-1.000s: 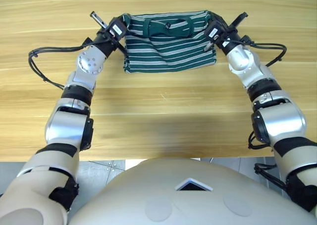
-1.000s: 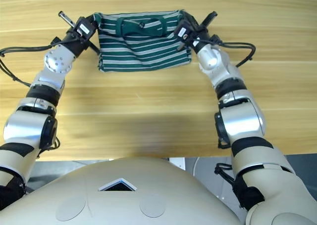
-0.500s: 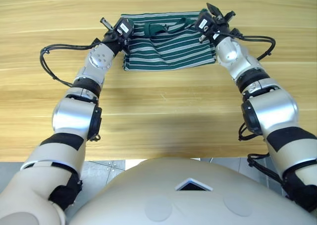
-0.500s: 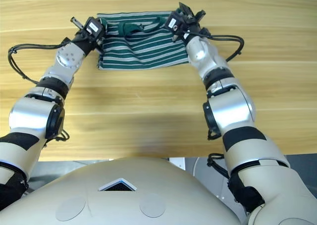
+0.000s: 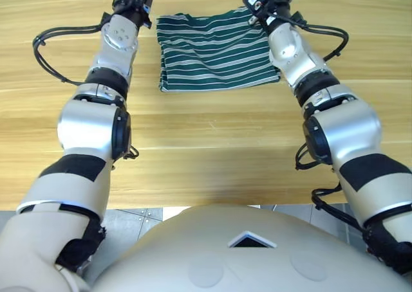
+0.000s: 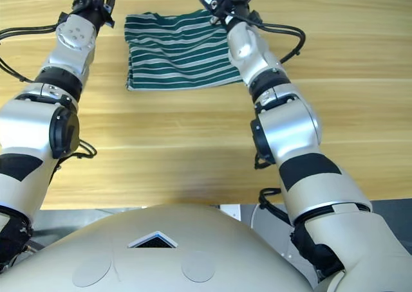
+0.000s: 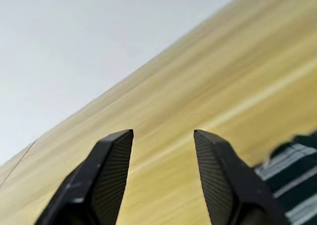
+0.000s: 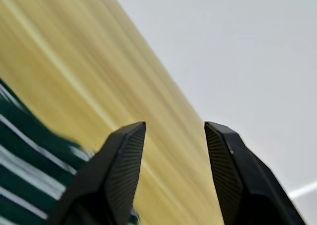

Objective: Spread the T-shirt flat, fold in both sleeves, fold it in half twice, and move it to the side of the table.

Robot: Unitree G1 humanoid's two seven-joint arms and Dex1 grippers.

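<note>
T-shirt (image 5: 215,51), folded to a striped rectangle, lies on the tabletop (image 5: 206,137). Left claw (image 7: 163,133) and right claw (image 8: 174,126), both spread and empty, sit at its far corners. The next fold likely requires pinching all layers at matching corners and laying the edges flush.

We hold our left arm (image 5: 108,73) and right arm (image 5: 302,67) stretched forward toward the frame's top edge. Our left gripper (image 7: 163,133), at upper left, has its fingers parted; our right gripper (image 8: 174,126), upper centre-right, is parted likewise.
</note>
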